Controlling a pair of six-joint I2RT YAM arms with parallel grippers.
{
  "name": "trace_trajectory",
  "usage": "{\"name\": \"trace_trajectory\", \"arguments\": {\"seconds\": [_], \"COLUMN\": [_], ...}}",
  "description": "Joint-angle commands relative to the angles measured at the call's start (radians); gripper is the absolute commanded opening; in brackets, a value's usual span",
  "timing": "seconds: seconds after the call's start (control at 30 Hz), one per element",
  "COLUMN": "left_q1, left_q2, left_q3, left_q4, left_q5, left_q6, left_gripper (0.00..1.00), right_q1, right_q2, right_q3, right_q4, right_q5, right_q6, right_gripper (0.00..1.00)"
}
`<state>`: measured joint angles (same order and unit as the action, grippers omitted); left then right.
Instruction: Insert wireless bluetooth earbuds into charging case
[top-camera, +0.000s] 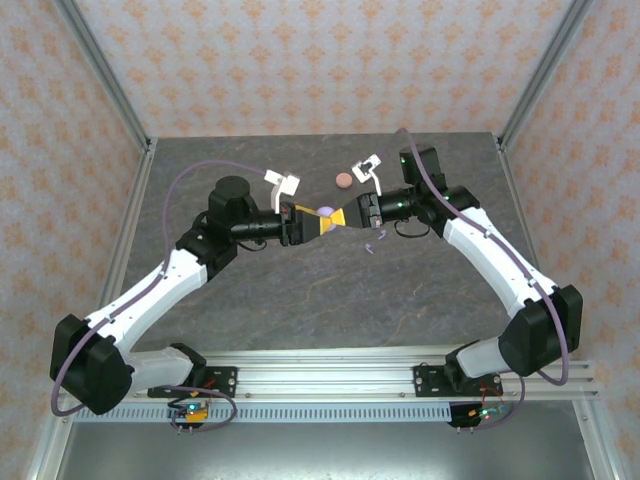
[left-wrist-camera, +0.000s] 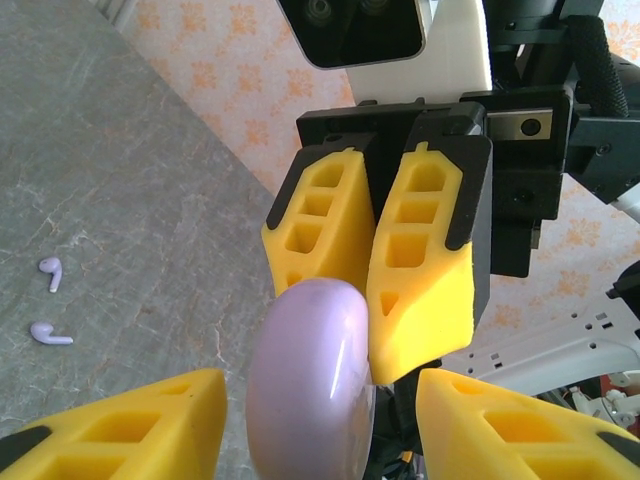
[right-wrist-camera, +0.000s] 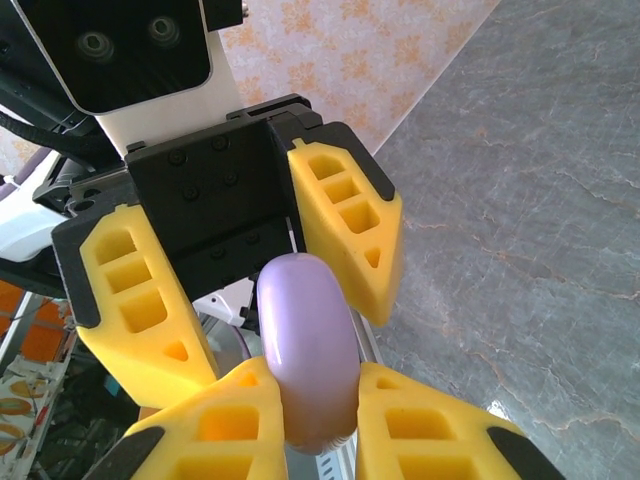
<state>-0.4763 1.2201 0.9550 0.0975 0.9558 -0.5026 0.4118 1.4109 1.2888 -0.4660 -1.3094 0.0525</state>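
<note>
From above, find left gripper (top-camera: 318, 218) and right gripper (top-camera: 340, 215) tip to tip over the middle of the desk (top-camera: 250, 300), with lilac case (top-camera: 327, 211) between them. Spot pink case (top-camera: 343, 180) lying on the desk just beyond, apart from both. Spot two lilac earbuds (top-camera: 372, 248) loose on the desk near the right gripper, outside either case.

From the left wrist, see own yellow fingers (left-wrist-camera: 130, 430) spread wide, with a gap on either side of the lilac case. Read the left gripper as apart, holding nothing. See the right gripper's fingers opposite, closed against the case's far rim. Find the earbuds (left-wrist-camera: 48, 335) close together on the desk at far left, well apart from the case.

From the right wrist, see own fingers (right-wrist-camera: 220, 420) pressed on both sides of the lilac case, which stands on edge. Read the right gripper as clamped on it. See the left gripper's fingers behind, spread to either side.
</note>
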Motion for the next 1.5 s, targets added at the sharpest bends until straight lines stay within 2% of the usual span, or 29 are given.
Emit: {"name": "trace_trajectory", "arguments": {"seconds": [0.0,0.2,0.33,0.6,0.7,0.8,0.93,1.07,1.2,1.4,1.47], "left_q1": [-0.003,-0.004,-0.006,-0.016,-0.017,-0.017,-0.016,-0.015,-0.009,0.005,0.006], "left_q2": [0.010,0.018,0.026,0.041,0.040,0.034,0.024,0.021,0.013,0.002,0.003], "left_q3": [0.034,0.033,0.039,0.046,0.046,0.044,0.043,0.044,0.041,0.024,0.019], "left_q4": [0.008,0.007,0.007,0.004,-0.008,-0.024,-0.047,-0.074,-0.097,-0.093,-0.084], "left_q5": [0.033,0.031,0.032,0.031,0.023,0.005,-0.020,-0.051,-0.105,-0.180,-0.185], "left_q6": [0.007,0.007,0.004,0.005,0.010,0.017,0.030,0.042,0.048,0.027,0.020], "left_gripper": [0.51,0.50,0.43,0.42,0.31,0.21,0.16,0.11,0.06,0.04,0.04], "right_q1": [0.006,0.006,0.006,0.007,0.008,0.008,0.007,0.008,0.005,0.000,0.000], "right_q2": [-0.001,-0.004,-0.005,-0.005,-0.008,-0.011,-0.021,-0.030,-0.064,-0.115,-0.126], "right_q3": [0.036,0.041,0.044,0.042,0.041,0.040,0.037,0.040,0.034,0.006,-0.009], "right_q4": [-0.007,-0.007,-0.007,-0.004,-0.005,-0.011,-0.025,-0.049,-0.053,-0.031,-0.013], "right_q5": [-0.023,-0.011,-0.013,0.005,0.014,0.033,0.069,0.129,0.236,0.369,0.377], "right_q6": [-0.029,-0.025,-0.026,-0.020,-0.020,-0.020,-0.028,-0.036,-0.026,0.020,0.033], "right_gripper": [0.18,0.18,0.18,0.18,0.19,0.21,0.25,0.38,0.47,0.49,0.50]}}
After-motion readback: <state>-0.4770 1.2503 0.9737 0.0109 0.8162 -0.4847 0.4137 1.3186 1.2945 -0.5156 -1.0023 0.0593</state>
